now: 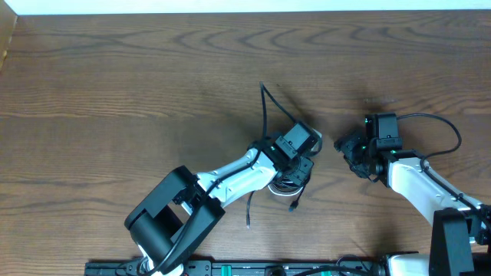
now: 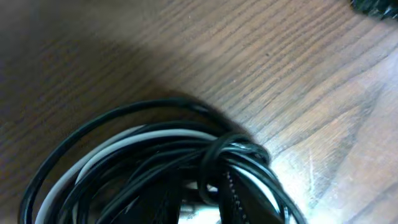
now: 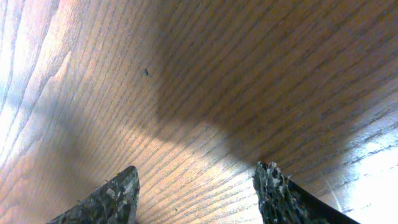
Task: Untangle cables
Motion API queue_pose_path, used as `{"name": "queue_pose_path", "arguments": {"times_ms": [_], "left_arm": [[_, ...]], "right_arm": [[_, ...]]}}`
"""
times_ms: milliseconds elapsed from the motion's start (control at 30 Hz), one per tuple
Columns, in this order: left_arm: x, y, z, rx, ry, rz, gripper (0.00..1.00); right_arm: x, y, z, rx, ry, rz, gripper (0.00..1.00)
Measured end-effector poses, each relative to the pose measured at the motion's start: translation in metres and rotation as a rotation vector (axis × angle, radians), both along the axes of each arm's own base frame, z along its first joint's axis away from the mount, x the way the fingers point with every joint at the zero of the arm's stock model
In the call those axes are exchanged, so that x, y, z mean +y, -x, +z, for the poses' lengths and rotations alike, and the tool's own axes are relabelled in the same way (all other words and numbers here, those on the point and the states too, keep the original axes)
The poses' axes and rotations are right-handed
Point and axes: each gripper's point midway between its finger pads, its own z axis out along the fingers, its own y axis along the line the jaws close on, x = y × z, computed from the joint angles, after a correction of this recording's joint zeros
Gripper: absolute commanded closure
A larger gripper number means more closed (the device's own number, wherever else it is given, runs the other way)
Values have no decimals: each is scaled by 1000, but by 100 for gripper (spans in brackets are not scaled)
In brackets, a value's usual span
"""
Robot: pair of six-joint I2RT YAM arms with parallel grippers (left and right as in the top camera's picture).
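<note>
The cables lie in a tangled coil: the thin black cable point(image 2: 93, 124) loops around the white cable point(image 2: 134, 140). My left gripper point(image 2: 202, 196) is down in that coil, its dark fingers nearly together with black strands pinched between them. From above, the left gripper point(image 1: 298, 167) covers most of the bundle point(image 1: 285, 184). One black cable end point(image 1: 265, 107) runs away toward the table's front edge, and a small plug point(image 1: 292, 207) lies near the front. My right gripper point(image 1: 347, 146) hovers just right of the bundle. It is open point(image 3: 196, 177) over bare wood, with nothing between its fingers.
The wooden table point(image 1: 115, 92) stretches to the left and back. The right arm's own thick black wire point(image 1: 441, 123) arcs behind its wrist. Both arm bases stand at the front edge.
</note>
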Motion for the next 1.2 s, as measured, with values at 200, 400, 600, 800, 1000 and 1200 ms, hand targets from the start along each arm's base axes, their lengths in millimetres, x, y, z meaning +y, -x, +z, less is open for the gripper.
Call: {"name": "queue_pose_path", "arguments": {"times_ms": [200,400,600,800,1000,1200], "left_arm": [[1,1,-3,2,1,0,92],[1,2,-1,0,5,-1,92],[7,1,28,-55,32,10,93],[20,-13,84,-141,111,58,93],[49,-27,88,-135,81,133,93],[66,-33,84,-104,65,175,92]], "right_arm": [[0,0,0,0,0,0,39],[1,0,0,-4,0,11,37],[11,-13,5,-118,18,206,36],[46,-13,12,-249,-87,492,40],[81,5,19,-346,-254,708,39],[106,12,45,-495,-396,861,36]]}}
